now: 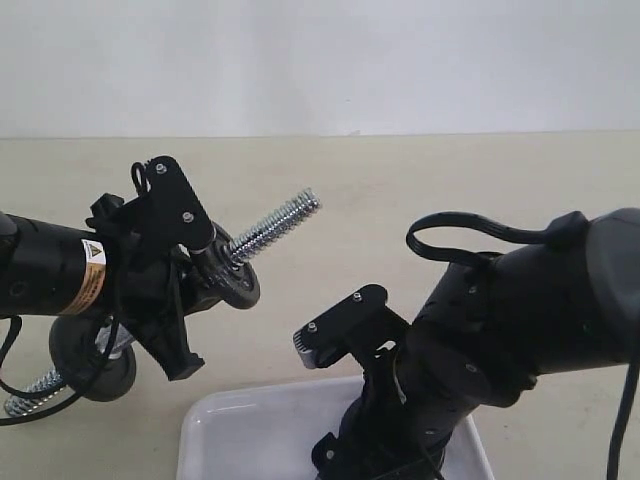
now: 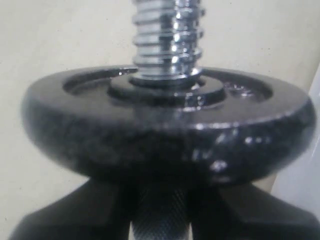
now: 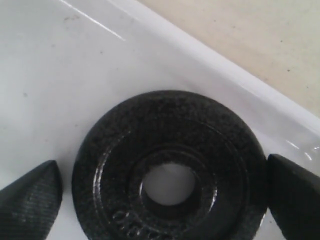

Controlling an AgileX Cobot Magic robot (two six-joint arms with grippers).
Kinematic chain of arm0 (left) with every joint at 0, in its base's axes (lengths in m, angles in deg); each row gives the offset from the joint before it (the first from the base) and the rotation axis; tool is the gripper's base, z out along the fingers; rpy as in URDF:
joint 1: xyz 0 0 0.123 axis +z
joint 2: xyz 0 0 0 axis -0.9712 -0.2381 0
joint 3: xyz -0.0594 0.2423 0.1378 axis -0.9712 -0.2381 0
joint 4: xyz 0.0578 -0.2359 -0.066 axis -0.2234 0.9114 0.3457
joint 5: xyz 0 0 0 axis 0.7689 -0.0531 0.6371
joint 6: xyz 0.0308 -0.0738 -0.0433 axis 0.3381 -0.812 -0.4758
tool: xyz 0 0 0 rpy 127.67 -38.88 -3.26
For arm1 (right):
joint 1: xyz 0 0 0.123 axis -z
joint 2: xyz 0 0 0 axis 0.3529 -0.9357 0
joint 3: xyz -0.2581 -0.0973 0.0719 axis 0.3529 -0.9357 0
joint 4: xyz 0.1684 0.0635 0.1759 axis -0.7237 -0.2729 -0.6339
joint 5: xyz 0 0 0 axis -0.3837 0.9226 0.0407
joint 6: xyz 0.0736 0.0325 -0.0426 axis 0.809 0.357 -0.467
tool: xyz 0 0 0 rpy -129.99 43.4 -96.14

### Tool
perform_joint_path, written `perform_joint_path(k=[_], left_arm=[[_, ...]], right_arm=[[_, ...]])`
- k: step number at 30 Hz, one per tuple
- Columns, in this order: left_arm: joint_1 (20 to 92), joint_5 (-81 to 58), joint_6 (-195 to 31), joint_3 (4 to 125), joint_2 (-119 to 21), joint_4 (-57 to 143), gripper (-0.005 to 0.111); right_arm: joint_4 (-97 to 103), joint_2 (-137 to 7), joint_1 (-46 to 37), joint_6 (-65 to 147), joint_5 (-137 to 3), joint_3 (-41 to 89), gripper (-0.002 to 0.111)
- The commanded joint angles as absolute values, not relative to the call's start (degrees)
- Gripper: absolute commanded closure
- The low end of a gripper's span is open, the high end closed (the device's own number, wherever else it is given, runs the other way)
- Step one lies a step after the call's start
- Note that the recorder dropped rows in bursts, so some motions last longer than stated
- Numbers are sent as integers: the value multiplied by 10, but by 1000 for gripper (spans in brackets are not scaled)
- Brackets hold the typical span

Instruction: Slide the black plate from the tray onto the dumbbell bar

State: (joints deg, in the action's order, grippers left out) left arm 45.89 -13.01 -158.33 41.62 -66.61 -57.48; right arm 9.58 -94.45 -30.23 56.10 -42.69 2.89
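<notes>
Across the whole outside view lies a big beige table (image 1: 450, 180). At the lower right, the fat black right arm (image 1: 520, 320) bends down over the tray (image 1: 230, 430). The tray is white and shiny and sits at the bottom middle. At the left, the left arm (image 1: 50, 270) reaches in from the edge. It holds the dumbbell bar (image 1: 280, 222) tilted, with the shiny screw end pointing to the upper right. One black disc (image 1: 240, 285) is on the bar, just past the gripper. A second disc (image 1: 95, 365) sits on the low end at the lower left. The left gripper (image 2: 160, 220) pinches the rough middle of the bar. The black plate (image 3: 125, 150) lies flat in the tray, near the rim. The right gripper (image 3: 162, 197) is spread wide, with the plate in between. One finger (image 3: 295, 195) is right at the plate's edge, and the other is a little way off.
</notes>
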Motion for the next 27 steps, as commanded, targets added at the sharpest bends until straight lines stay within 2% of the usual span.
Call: perform_joint_path(k=[1, 27], left_arm=[[460, -112, -1576, 436, -636, -572, 102], [460, -110, -1576, 436, -636, -572, 102]], right_arm=[[95, -958, -303, 556, -405, 15, 4], [95, -958, -303, 583, -369, 15, 4]])
